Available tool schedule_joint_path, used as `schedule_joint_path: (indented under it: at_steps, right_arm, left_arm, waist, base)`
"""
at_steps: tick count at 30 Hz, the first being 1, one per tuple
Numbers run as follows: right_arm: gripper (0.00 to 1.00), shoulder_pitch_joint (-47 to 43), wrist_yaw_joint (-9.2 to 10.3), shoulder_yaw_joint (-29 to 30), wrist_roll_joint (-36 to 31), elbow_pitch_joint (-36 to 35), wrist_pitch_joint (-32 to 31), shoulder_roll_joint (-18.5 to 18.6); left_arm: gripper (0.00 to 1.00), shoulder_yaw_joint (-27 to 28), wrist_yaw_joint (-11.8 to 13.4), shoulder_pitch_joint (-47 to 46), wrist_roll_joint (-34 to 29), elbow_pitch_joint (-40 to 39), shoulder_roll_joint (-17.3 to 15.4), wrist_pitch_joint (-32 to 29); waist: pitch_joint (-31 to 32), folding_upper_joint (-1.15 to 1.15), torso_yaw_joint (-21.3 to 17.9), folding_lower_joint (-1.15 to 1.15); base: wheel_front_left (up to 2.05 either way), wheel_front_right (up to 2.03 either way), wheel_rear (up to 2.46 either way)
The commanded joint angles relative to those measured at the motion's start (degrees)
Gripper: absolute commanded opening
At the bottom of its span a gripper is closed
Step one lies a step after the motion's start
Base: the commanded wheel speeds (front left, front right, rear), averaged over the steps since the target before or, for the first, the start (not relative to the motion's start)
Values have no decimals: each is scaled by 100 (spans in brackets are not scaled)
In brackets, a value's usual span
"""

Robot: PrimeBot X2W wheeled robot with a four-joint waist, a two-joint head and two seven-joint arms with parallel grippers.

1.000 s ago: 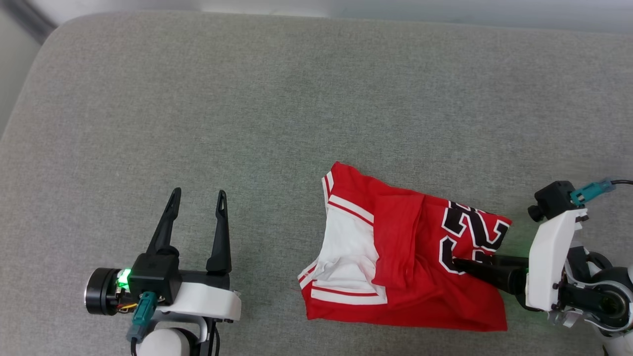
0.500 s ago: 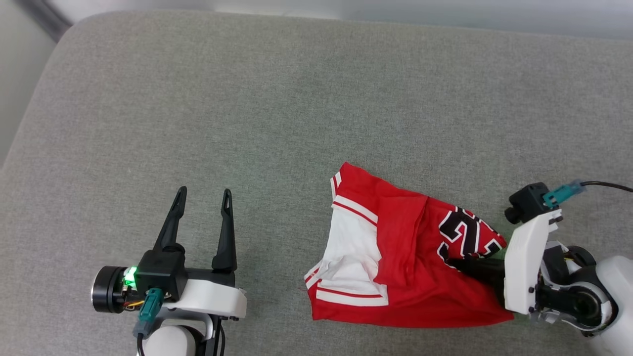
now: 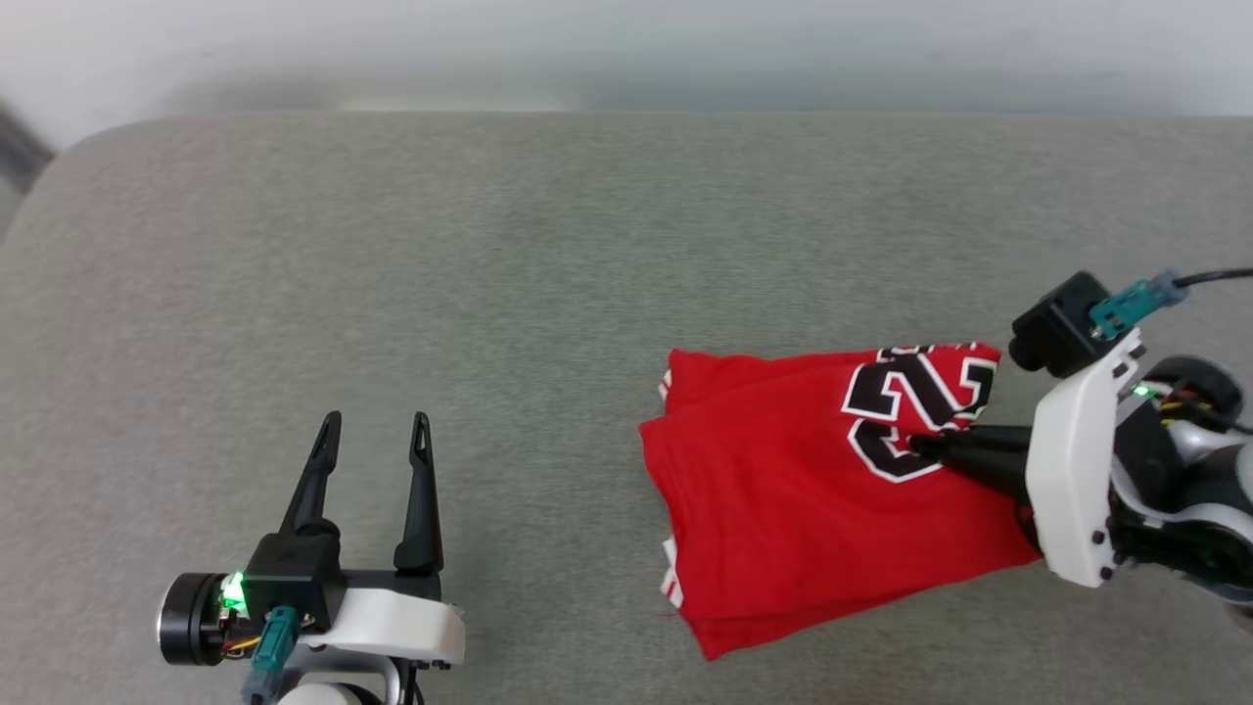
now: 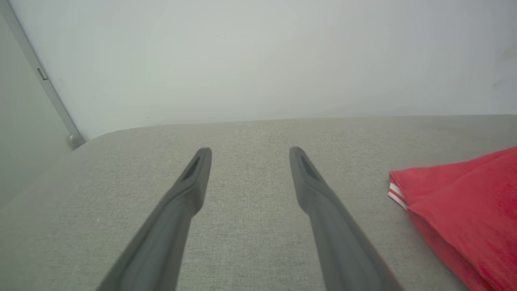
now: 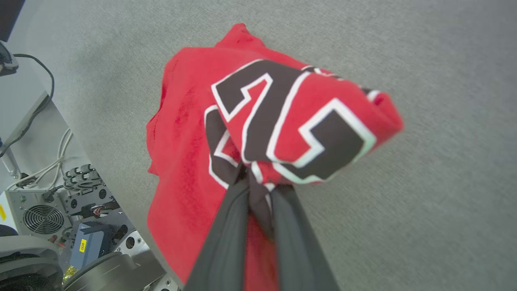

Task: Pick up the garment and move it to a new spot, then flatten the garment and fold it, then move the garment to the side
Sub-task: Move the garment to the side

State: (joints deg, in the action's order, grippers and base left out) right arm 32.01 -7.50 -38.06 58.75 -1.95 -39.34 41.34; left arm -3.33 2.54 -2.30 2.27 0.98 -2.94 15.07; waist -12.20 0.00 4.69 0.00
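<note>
The garment [image 3: 783, 499] is a red jersey shirt with a black-and-white chest print, bunched at the right of the grey cushioned surface [image 3: 489, 274]. My right gripper [image 3: 920, 446] comes in from the right and is shut on the fabric at the print, which hangs lifted from its fingers [image 5: 230, 214]. The garment [image 5: 258, 121] droops around the pinch. A bit of striped trim shows at its left edge [image 4: 398, 196]. My left gripper [image 3: 374, 423] stands open at the lower left, well apart from the garment, nothing between its fingers [image 4: 194, 190].
A pale wall [image 4: 258, 60] rises behind the surface's far edge. Off the near edge, the right wrist view shows the robot's base with cables, a fan [image 5: 42, 218] and electronics. The grey surface stretches bare to the left and far side.
My right gripper closed on the garment at the print and lifted it; the cloth swung over, hiding the white sleeve. The head camera tilted up. My left gripper stayed open.
</note>
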Motion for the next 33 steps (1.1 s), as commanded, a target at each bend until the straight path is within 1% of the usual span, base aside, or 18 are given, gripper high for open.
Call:
schedule_joint_path:
  at_steps: [1,4,8,11,14,18,22,24,27,30,33]
  right_arm:
    - [0,171,2,-74,-44,-164,-49,193]
    - [0,396,3,-148,-141,-443,-108,497]
    - [0,593,2,-61,-211,-537,-97,809]
    - [0,691,2,33,-363,-424,-53,1036]
    - [0,775,2,169,-611,-180,57,1289]
    - [0,864,3,397,-920,418,333,1553]
    - [0,989,3,597,-1217,1135,624,1711]
    - [0,1050,3,702,-1363,1492,729,1733]
    - [0,1128,4,1024,-1502,2075,920,1691]
    - [0,1194,5,1321,-1761,2612,1101,1738]
    - [0,1233,4,1632,-1914,3051,1259,1563]
  left_arm:
    - [100,28,-12,78,-13,-40,9,13]
    - [100,113,-31,65,-32,-81,0,13]
    - [100,174,-73,-46,-65,-141,-21,13]
    - [100,200,-92,-121,-116,-193,-51,13]
    - [100,204,-137,-218,-163,-236,-105,13]
    - [100,182,-173,-382,-206,-314,-153,13]
    - [100,172,-195,-554,-231,-422,-212,13]
    - [100,186,-198,-641,-244,-467,-258,13]
    - [100,178,-205,-765,-258,-539,-307,13]
    - [100,161,-220,-889,-252,-614,-346,13]
    - [100,163,-206,-959,-259,-686,-390,13]
  waist:
    - [53,0,-411,0]
    - [-27,0,-768,0]
    - [-208,0,-1185,0]
    - [-410,0,-1410,0]
    - [-629,0,-1544,0]
    - [-973,0,-1597,0]
    - [-1369,0,-1577,0]
    - [-1561,0,-1569,0]
    - [-1824,0,-1532,0]
    - [-2056,0,-1479,0]
    - [-2224,0,-1445,0]
  base:
    - [0,0,0]
    - [0,0,0]
    - [0,0,0]
    - [0,0,0]
    - [0,0,0]
    - [0,0,0]
    - [0,0,0]
    - [0,0,0]
    - [0,0,0]
    - [0,0,0]
    - [0,0,0]
